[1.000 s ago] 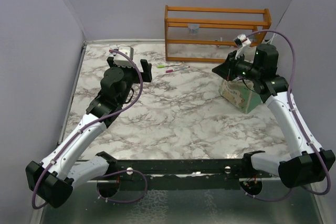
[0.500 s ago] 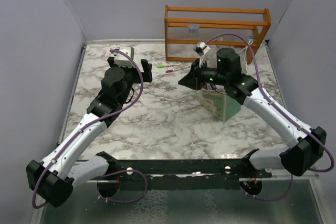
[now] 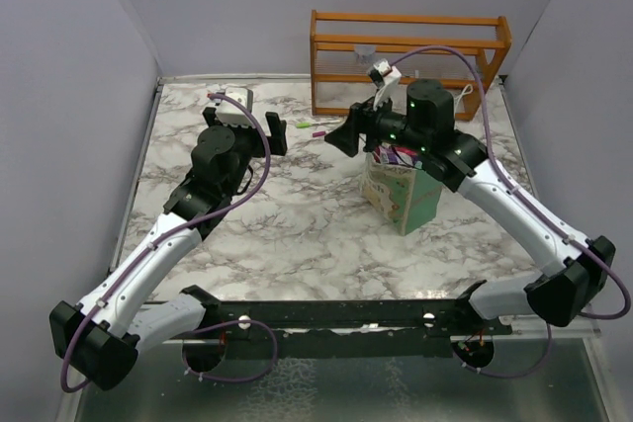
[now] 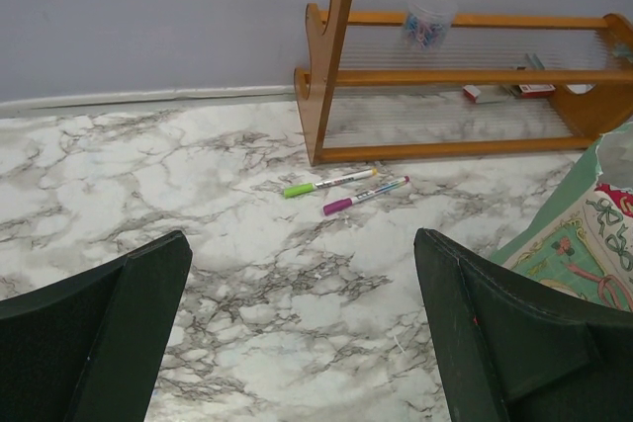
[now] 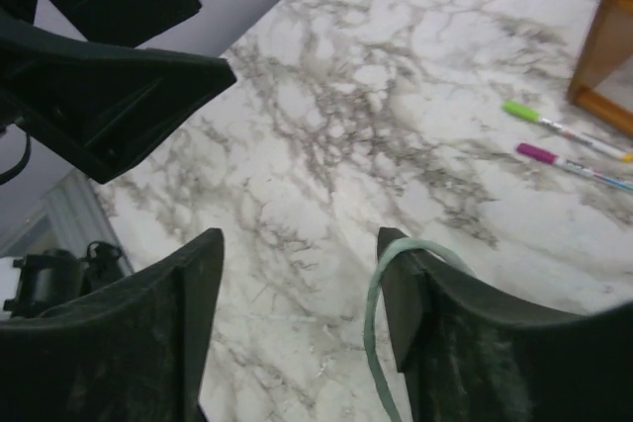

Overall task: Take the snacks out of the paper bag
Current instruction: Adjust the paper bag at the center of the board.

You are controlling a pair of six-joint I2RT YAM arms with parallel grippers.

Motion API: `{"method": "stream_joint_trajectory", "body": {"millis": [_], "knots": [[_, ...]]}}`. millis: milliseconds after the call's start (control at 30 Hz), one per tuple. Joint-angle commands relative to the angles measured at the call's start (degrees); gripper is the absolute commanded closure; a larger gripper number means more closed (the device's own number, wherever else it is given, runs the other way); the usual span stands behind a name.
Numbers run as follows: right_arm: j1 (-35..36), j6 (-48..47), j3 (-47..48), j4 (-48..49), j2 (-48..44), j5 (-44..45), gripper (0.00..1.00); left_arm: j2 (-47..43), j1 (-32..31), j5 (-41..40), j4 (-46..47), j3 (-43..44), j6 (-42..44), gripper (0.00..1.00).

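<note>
The paper bag [image 3: 399, 195] stands upright right of the table's middle, mint-green and cream; its corner shows at the right edge of the left wrist view [image 4: 579, 244]. Pink and purple snacks [image 3: 401, 155] peek from its open top. My right gripper [image 3: 346, 135] hovers just left of the bag's top, open [image 5: 302, 244]. A mint-green string handle [image 5: 374, 313] hangs over its right finger, not pinched. My left gripper [image 3: 280, 135] is wide open above bare marble [image 4: 302, 239], holding nothing, well left of the bag.
An orange wooden rack [image 3: 407, 61] stands at the back, holding a small clear cup [image 4: 427, 22]. A green pen [image 4: 329, 183] and a pink pen [image 4: 364, 195] lie in front of it. Grey walls close in on both sides.
My right arm has swung left, dragging the paper bag from the right side toward the middle. Its jaws, shut before, now stand open. The left arm has not moved.
</note>
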Motion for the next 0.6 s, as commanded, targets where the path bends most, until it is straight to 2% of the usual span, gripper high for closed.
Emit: {"method": "stream_joint_trajectory", "body": {"millis": [0,200,300,367,467,533,567], "knots": [[0.4,-5.7,-1.0,-3.3,-8.1,14.6,0.3,0.4,-0.2,0.8,-0.3,1.2,0.0,0.01],[0.4,-11.2,-9.7,-1.3,-18.5,32.9,0.14,0.9,-0.3,1.0,-0.6,1.4,0.0,0.01],[0.3,-13.6,-14.5,3.1,-21.9,43.1,0.12,1.1,-0.3,1.0,-0.7,1.5,0.0,0.01],[0.3,-12.1,-17.3,6.5,-23.0,52.5,0.08,1.3,-0.3,0.9,-0.8,1.5,0.0,0.01],[0.2,-11.2,-19.9,10.4,-23.1,63.1,0.07,1.7,-0.2,1.0,-0.8,1.6,0.0,0.01],[-0.8,-10.5,-20.1,11.2,-22.0,66.4,0.08,1.8,-0.3,1.1,-0.8,1.7,0.1,0.01],[-2.3,-10.4,-19.7,11.0,-21.3,64.5,0.08,1.9,-0.3,1.1,-0.8,1.7,0.1,0.01]]}}
